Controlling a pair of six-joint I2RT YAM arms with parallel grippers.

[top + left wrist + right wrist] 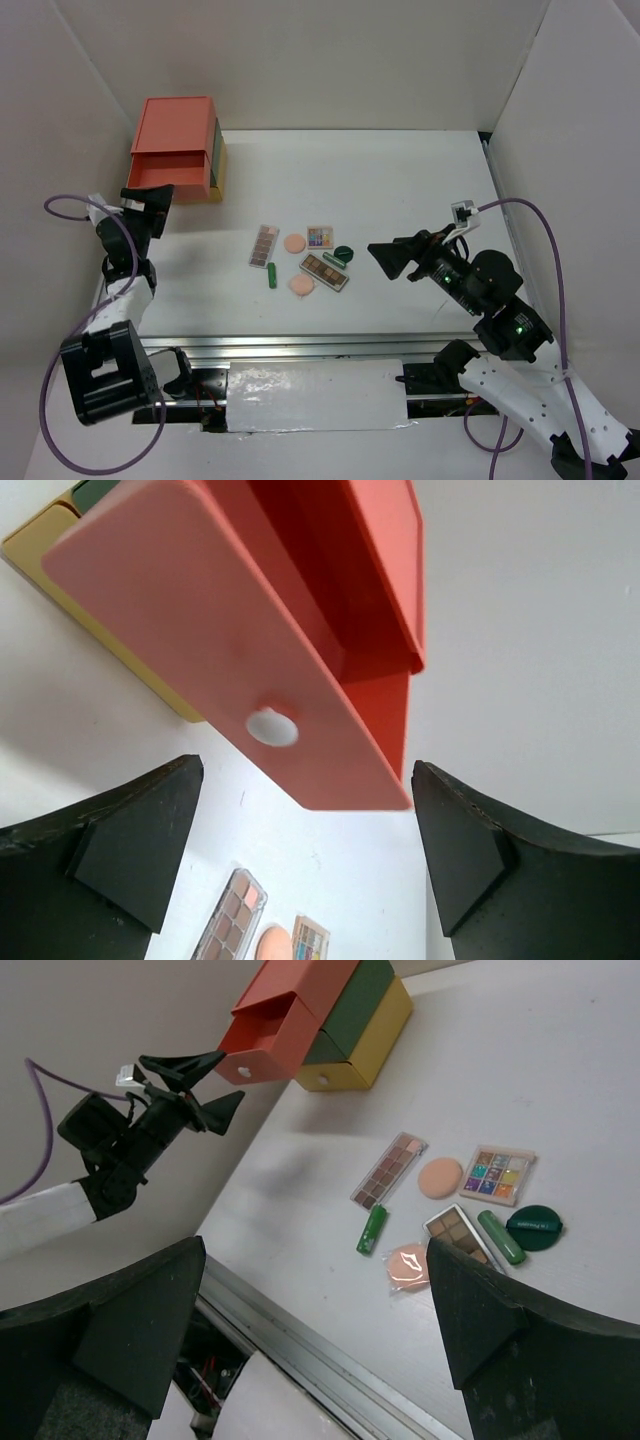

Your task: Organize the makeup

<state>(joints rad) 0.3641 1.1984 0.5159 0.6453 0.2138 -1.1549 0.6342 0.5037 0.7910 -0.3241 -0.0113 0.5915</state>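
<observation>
The left gripper (148,200) is held wide open and empty, just in front of the pulled-out coral drawer (160,172). The drawer could be bumped shut by a push forward. A wall (70,120) is close beside it. The makeup (324,272) is spread between both hands, just ahead of the open, empty right gripper (382,255), with room around.

A stacked drawer box (178,125) is set on the white table (400,190). Its coral drawer (168,172) is pulled out.
</observation>
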